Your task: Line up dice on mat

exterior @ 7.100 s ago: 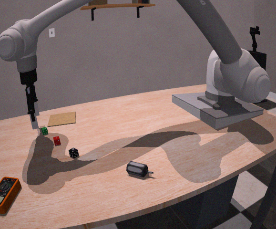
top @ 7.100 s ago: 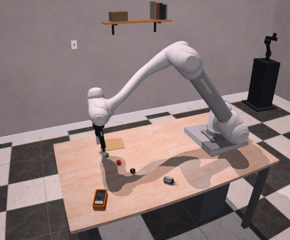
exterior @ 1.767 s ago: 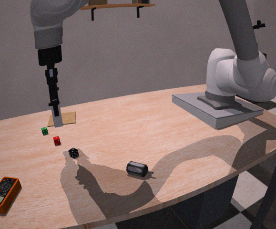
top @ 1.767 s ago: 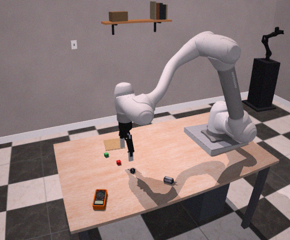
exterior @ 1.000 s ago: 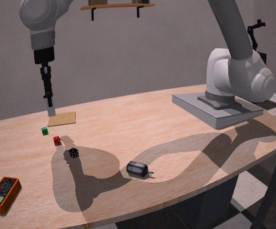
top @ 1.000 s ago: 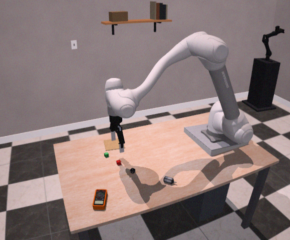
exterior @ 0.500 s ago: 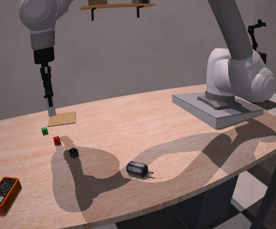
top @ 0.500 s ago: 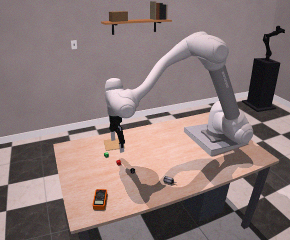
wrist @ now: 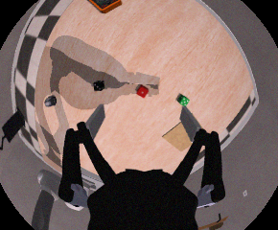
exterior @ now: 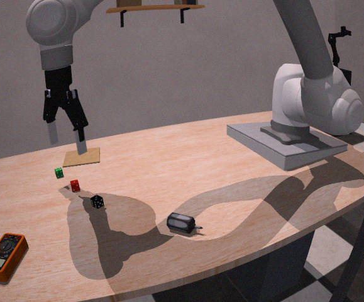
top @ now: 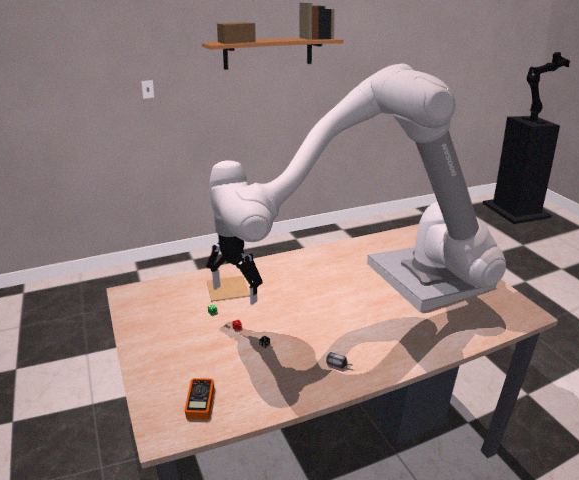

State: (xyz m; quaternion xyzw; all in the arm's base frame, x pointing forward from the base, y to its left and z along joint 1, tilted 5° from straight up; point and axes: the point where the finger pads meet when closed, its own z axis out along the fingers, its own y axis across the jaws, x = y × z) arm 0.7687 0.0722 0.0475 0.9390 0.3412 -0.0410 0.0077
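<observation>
1. Dice: green die [top: 212, 309], red die [top: 236, 324] and black die [top: 264, 341] lie on the bare table [top: 165, 413], in a loose diagonal running from centre-left toward lower right of the top view. None is on the mat [top: 227, 289]. Pip counts too small to read.
2. Mat: small tan square just up and right of the green die in the top view, apart from it.
3. Gripper [top: 234, 292]: hangs roughly over the red die with fingers spread fully wide, nothing between them, well above the table.
4. Key relation: in the wrist view the green die [wrist: 184, 100] sits just above the right fingertip [wrist: 189, 118]; red die [wrist: 142, 91] lies up and between the fingers, black die [wrist: 99, 84] farther left.
5. Judgement: red die is nearest; reaching it needs a short shift, then descent.
6. Bystanders: multimeter [top: 199, 398], small dark motor [top: 337, 360].
</observation>
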